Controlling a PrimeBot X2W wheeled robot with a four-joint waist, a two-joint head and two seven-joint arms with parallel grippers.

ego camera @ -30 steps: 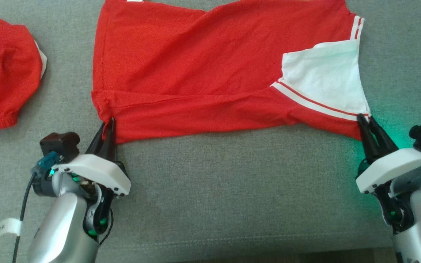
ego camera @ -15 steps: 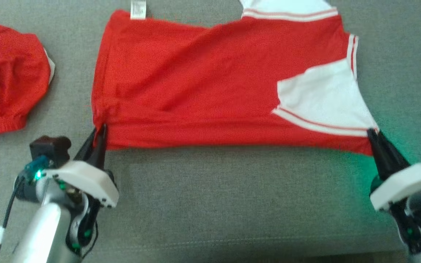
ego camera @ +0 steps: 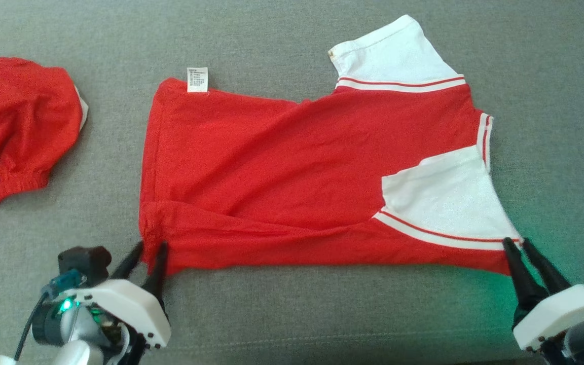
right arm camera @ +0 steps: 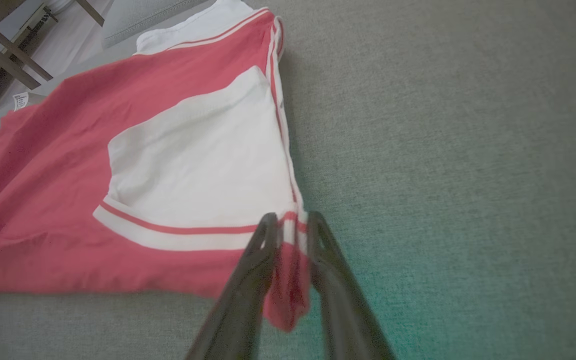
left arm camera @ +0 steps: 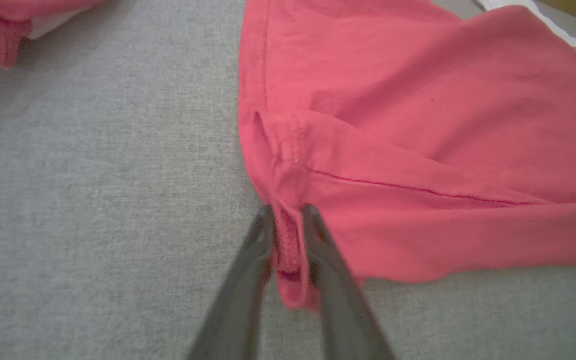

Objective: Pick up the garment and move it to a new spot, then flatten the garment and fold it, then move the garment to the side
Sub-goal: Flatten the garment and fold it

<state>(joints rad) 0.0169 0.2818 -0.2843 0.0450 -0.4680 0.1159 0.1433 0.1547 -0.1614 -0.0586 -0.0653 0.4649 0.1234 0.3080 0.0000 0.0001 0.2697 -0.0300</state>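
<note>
The garment (ego camera: 282, 172), a red shirt with white sleeves, lies spread on the grey upholstered surface (ego camera: 292, 314). Its near edge runs from the tips of the left gripper (ego camera: 147, 251) across to the tips of the right gripper (ego camera: 517, 246), and the rest of the body stretches away beyond them. A second ago both grippers were pressed tight on its two near corners. Now each pair of fingers has parted a little. I take that as the let-go after laying the shirt out. If so, the move to a new spot is done and flattening is nearly done, with the folding still ahead. A diagonal crease still crosses the body, so some smoothing may be needed first.

In the left wrist view the left gripper (left arm camera: 289, 220) stands slightly spread, with the bunched hem corner lying between its fingers, seemingly loose rather than clamped. The right gripper (right arm camera: 288, 222) is spread about as much, straddling the striped corner just below the white sleeve (right arm camera: 193, 160). Neither has drawn clear of the cloth yet.

A second red garment (ego camera: 18, 132) sits well off to the left of the left gripper, apart from the shirt.
</note>
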